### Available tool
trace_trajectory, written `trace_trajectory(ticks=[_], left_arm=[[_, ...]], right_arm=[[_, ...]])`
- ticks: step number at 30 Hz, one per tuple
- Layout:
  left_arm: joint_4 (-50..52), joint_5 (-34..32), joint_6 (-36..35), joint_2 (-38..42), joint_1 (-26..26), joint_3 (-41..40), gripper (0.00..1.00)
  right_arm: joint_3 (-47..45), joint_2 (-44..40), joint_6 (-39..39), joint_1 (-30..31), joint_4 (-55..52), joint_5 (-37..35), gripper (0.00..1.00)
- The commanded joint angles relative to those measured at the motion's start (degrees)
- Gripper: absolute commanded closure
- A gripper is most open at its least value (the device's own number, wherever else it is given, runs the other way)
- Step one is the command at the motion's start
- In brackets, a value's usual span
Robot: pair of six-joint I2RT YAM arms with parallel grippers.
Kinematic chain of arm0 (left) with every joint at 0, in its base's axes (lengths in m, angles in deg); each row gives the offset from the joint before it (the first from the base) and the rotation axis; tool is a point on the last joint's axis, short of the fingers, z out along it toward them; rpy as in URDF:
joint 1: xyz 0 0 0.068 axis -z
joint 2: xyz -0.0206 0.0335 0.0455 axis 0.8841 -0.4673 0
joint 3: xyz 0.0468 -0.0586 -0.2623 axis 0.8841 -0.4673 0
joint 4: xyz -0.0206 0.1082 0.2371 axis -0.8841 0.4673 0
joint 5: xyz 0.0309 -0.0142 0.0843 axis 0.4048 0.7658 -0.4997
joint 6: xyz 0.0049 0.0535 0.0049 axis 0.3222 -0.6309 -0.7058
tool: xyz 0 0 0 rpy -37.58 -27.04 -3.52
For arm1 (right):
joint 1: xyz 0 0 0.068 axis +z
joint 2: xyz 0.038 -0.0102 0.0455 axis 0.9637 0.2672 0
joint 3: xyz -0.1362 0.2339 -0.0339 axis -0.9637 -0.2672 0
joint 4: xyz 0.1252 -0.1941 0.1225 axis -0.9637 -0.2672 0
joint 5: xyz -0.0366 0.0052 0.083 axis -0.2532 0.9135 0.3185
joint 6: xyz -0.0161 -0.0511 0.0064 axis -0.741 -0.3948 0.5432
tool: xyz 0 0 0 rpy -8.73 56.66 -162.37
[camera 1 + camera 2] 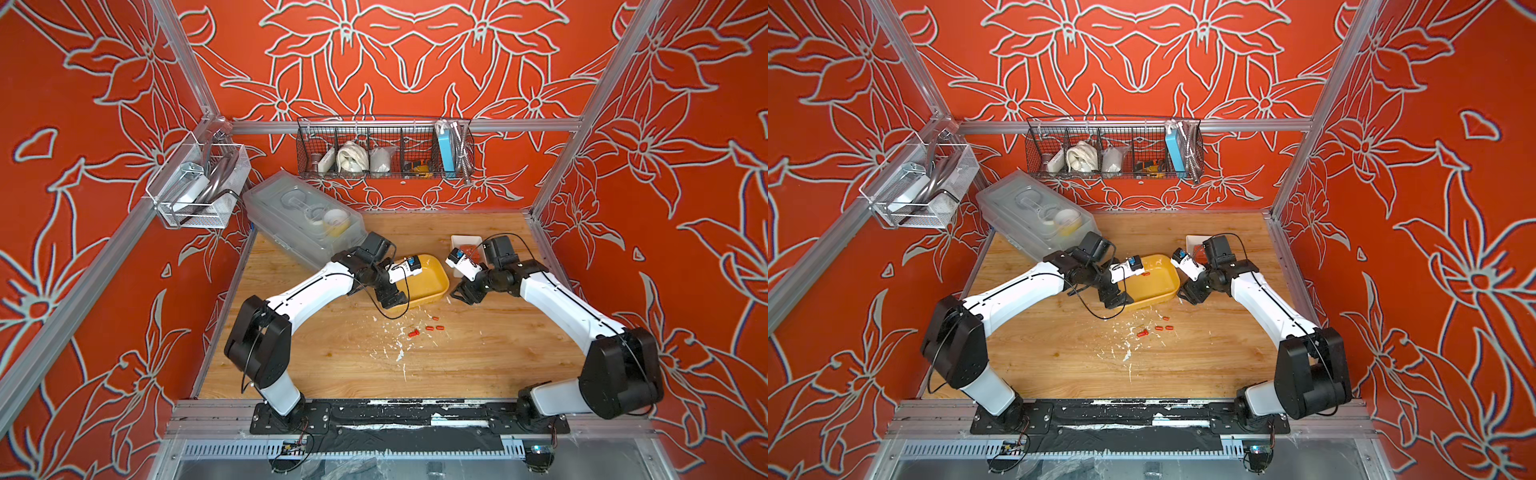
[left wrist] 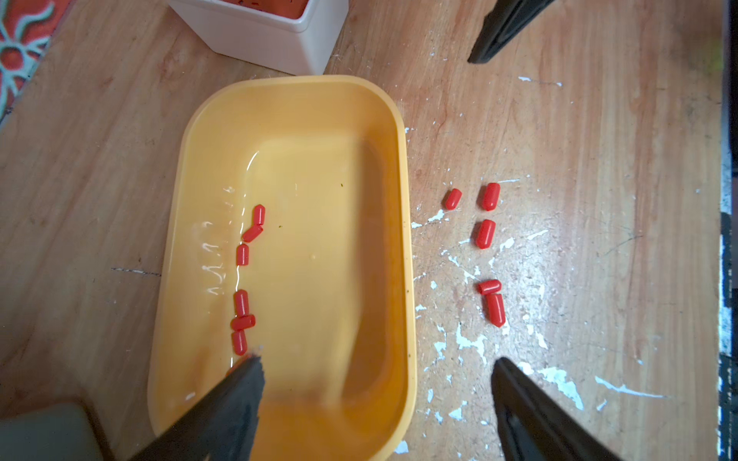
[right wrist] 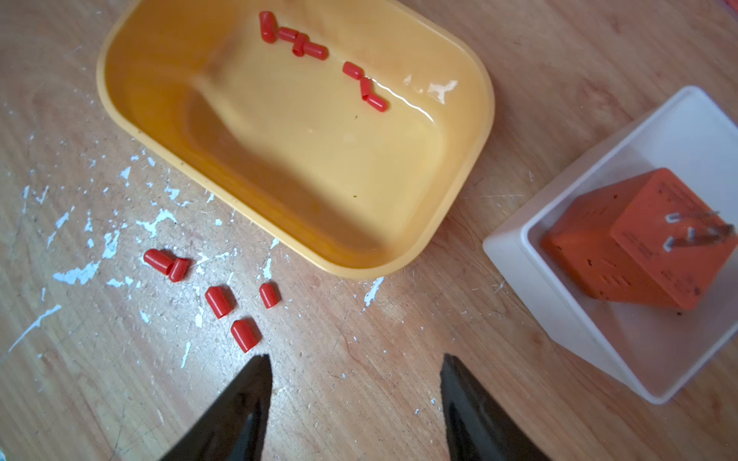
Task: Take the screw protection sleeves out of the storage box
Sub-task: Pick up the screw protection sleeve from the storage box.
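Seven sleeves line one long wall of the tray, mid-table; five lie on the table just outside, toward its near edge. The left gripper, spread and empty, straddles the rim: it should move fully inside and close on one end sleeve. The right gripper hangs spread, empty.

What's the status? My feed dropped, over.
Left gripper open, straddling storage box rim. Right gripper open, empty, over table. Seven sleeves in box, five out on table. White bin near box, not blocking.
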Motion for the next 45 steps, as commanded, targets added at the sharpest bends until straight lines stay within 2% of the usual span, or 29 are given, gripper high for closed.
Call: trace_trajectory(ticks=[1,11,24,30,37,45], left_arm=[[2.2,-1.5,0.0,-2.9,0.8,3.9,0.12],[4.1,-5.5,-1.3,-13.2,0.8,13.3,0.20],[3.6,-8.8,-0.8,-25.5,1.1,25.1,0.48],[3.3,-10.9,-0.6,-30.9,1.9,30.1,0.56],[2.6,-14.6,0.2,-36.2,2.1,35.1,0.59],[2.1,-17.0,-0.5,-39.1,2.2,37.0,0.58]], right_arm=[[0.5,0.3,3.1,-0.3,0.5,-2.9,0.30],[0.6,-0.5,5.1,-0.3,1.9,-6.6,0.24],[-0.4,0.2,2.9,-0.3,3.2,-11.2,0.24],[-0.5,0.2,2.8,-0.3,3.2,-12.0,0.24],[-0.8,0.4,2.4,-0.3,3.3,-12.9,0.24],[-0.8,0.6,2.0,-0.3,3.1,-12.9,0.25]])
